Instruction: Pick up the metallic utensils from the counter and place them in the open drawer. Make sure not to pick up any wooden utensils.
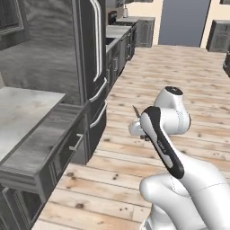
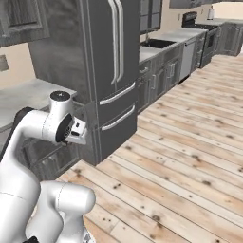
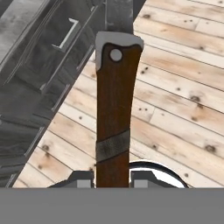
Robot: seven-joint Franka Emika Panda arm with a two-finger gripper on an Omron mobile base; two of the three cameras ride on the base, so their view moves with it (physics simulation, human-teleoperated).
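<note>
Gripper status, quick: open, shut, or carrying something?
Gripper: shut on the knife, gripped at its dark brown handle, held above the wooden floor.

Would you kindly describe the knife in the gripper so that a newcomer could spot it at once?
Start at the white arm over the wooden floor, beside the dark cabinets. Follow it to the gripper, whose two dark tips clamp a knife that points away from the hand. Its dark reddish-brown handle with a silver rivet and grey bolster sets it apart.
</note>
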